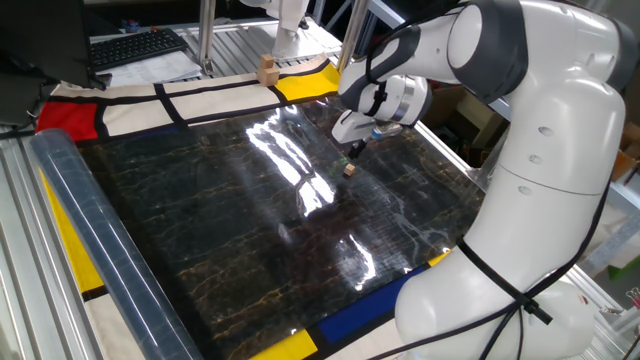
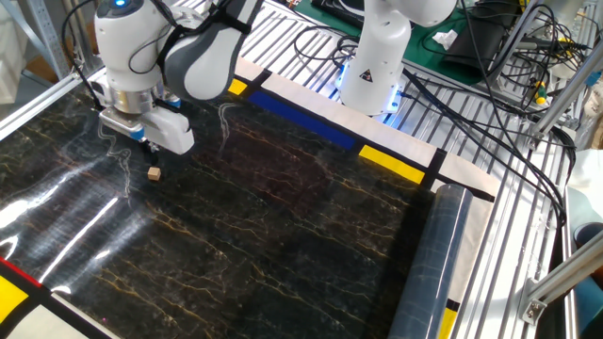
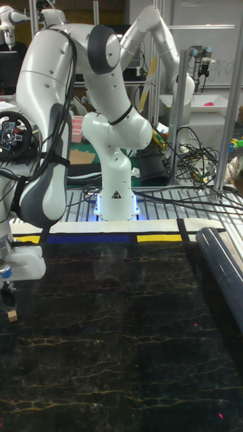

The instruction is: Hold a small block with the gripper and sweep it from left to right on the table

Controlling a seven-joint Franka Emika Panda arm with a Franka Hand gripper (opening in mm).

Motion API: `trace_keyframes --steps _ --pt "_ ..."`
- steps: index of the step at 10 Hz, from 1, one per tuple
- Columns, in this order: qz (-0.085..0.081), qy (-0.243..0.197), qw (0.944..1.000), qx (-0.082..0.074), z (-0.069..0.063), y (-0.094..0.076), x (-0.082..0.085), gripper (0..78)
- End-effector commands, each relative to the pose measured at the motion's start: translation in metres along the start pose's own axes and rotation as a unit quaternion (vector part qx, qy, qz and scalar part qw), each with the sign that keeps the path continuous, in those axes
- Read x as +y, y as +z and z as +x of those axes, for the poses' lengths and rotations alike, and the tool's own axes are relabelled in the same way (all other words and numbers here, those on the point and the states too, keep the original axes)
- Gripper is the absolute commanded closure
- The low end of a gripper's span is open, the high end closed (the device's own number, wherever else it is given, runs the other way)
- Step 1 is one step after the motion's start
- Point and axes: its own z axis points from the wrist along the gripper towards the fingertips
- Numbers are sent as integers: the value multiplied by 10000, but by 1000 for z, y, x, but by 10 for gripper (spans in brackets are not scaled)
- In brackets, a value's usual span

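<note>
Aluminium frame posts [image 3: 235,94] and tangled cables [image 2: 490,89] ring the workspace.

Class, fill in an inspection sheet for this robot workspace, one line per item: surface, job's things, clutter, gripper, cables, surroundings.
Surface: table, glossy black with glare streaks.
Job's things: small block lying on the table, not held.
Clutter: larger wooden block on the far border; a dark roll along one edge.
Gripper: gripper just above the small block, apart from it; the fingers are shut.
Cables: black cables draped over the metal frame beside the table.
Surroundings: keyboard, second robot arm.
</note>
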Motion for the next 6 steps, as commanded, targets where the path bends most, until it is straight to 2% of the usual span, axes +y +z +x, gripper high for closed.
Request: trace_keyframes --steps 1,4,5,6 --pt "-172 -81 9990 405 -1 -1 -1 776" --pt "127 -104 9967 798 -1 -1 -1 776" --pt "149 -123 9961 862 -1 -1 -1 776" --pt "91 -194 9958 890 -1 -1 -1 776"
